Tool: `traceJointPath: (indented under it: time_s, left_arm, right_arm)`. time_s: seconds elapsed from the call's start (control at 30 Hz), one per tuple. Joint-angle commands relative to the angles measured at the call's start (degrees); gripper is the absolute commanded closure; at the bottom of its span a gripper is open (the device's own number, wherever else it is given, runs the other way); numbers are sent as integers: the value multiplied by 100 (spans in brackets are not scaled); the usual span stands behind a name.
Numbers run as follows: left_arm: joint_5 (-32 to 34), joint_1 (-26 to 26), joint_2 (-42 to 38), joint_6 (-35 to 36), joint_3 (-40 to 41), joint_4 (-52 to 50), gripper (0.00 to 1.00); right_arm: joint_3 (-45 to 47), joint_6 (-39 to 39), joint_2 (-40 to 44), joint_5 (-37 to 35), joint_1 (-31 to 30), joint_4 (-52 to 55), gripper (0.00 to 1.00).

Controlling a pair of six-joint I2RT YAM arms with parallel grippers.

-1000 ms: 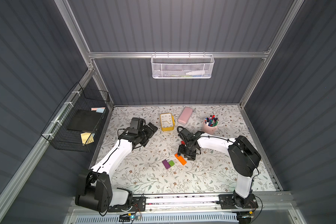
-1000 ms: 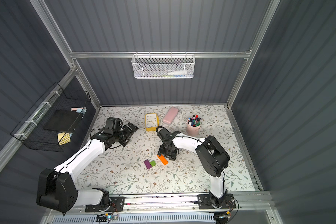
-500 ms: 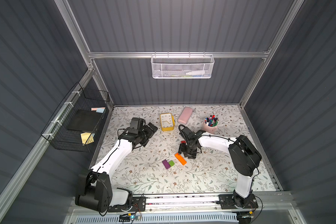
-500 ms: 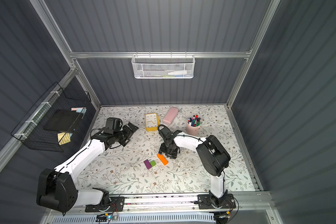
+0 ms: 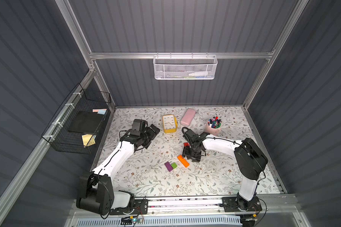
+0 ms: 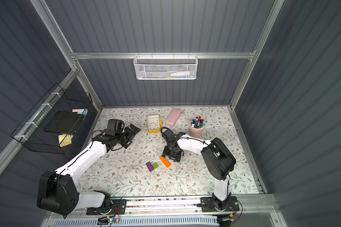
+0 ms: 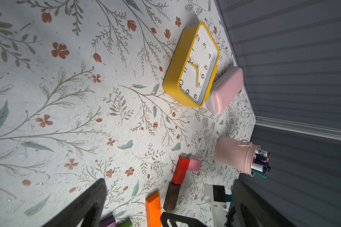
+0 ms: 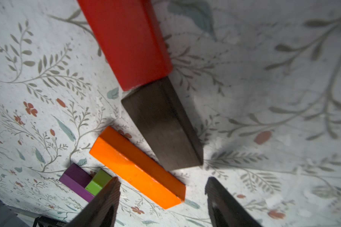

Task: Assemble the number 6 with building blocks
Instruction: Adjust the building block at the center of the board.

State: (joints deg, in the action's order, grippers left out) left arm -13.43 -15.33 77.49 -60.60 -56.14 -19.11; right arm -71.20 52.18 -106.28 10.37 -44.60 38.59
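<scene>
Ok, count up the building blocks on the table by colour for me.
orange block: 1
red block: 1
pink block: 1
purple block: 1
dark brown block: 1
green block: 1
Total: 6

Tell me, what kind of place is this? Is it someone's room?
Probably a robot practice booth, not a bedroom: grey ribbed walls in a metal frame, two white robot arms mounted on a rail, and a flowery tabletop with a yellow clock and pen cup.
</scene>
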Motion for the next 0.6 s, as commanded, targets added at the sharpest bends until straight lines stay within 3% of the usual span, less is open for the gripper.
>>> traceJointPath:
  time_s: [0.0,0.33,0.57]
  left_arm:
    - [106,-18,-184,57,42,-67,1]
    - [140,-14,-200,44,16,-105,1]
    - [130,-14,-165,56,-28,-119,1]
  right_arm:
    - [-289,-112,65,-486,-57,492,29]
    - [-572,-925,-441,-1095,-58,659,31]
    - [-724,-1094,-661,-1138,-23,613,31]
